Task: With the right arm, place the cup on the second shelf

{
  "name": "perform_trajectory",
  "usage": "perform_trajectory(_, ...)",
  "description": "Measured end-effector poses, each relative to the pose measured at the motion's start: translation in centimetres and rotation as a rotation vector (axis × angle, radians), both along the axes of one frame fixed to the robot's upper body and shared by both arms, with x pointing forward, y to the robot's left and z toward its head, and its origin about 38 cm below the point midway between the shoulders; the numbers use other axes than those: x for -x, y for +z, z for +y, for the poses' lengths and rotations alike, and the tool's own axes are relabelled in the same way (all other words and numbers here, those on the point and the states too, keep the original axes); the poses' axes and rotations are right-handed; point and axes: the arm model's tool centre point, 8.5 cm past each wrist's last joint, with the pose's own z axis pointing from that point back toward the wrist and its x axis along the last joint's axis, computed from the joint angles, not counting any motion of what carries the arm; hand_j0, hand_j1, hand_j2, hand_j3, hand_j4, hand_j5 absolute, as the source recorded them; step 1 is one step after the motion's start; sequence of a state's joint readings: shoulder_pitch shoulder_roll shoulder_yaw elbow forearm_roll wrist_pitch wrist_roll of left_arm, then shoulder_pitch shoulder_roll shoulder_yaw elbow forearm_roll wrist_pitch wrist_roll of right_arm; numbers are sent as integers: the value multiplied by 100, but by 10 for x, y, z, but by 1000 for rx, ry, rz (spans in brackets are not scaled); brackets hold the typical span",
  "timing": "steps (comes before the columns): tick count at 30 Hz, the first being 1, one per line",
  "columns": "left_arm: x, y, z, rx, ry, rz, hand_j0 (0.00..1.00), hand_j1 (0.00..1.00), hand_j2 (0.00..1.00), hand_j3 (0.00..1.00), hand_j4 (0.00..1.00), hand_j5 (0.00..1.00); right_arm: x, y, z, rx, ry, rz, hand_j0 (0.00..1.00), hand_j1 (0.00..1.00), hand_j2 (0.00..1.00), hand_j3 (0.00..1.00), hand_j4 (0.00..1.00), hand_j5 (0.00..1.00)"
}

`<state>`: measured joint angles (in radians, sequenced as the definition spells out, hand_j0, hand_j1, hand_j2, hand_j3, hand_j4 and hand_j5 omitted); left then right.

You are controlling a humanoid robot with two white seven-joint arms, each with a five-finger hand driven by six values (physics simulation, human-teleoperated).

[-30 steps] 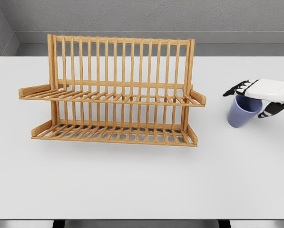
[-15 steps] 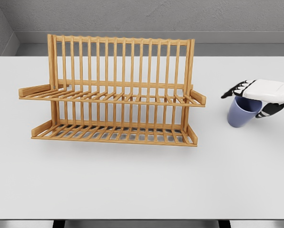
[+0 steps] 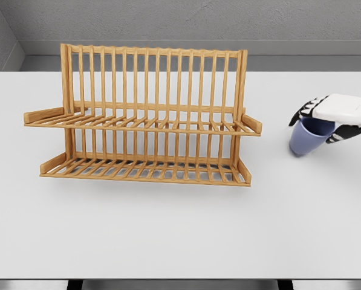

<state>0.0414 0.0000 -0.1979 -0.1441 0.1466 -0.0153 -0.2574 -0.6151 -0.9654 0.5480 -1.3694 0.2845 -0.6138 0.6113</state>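
Head view puts my right hand (image 3: 336,118) at the far right of the white table (image 3: 180,229), with my arm coming in from the right edge. I have the blue cup (image 3: 307,138) in my grip: my white palm lies across the top of its rim, my dark fingers (image 3: 303,111) curl down over the rim's left side, and another dark digit wraps the cup's right side (that one is partly tucked behind the cup wall, so I can only see its outer part). The cup tilts, its mouth leaning toward my palm and its base swung out to the lower left. Whether the base touches the tabletop or hangs just above it I cannot tell; a faint shadow sits right beneath it.

To the left of the cup, well apart from it, stands the wooden dish rack (image 3: 147,115), upright on the table. It has a tall slatted back and two slatted shelves: the upper shelf (image 3: 138,122) runs across at mid height, and the lower shelf (image 3: 144,169) sits close to the tabletop. Behind the table is a grey wall (image 3: 186,18).
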Motion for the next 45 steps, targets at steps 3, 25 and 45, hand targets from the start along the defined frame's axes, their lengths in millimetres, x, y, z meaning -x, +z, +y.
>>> perform_trajectory(3, 0, 0, 0, 0, 0, 0, 100, 100, 100, 100, 100, 100, 0, 11, 4, -5, 12, -30, 73, 73, 73, 73, 73, 73)
perform_trajectory(25, 0, 0, 0, 0, 0, 0, 100, 100, 100, 100, 100, 100, 4, 76, 12, -43, 47, -215, 73, 73, 73, 73, 73, 73)
perform_trajectory(45, 0, 0, 0, 0, 0, 0, 100, 100, 100, 100, 100, 100, 33, 114, 70, -26, 248, -342, 72, 72, 72, 72, 72, 72)
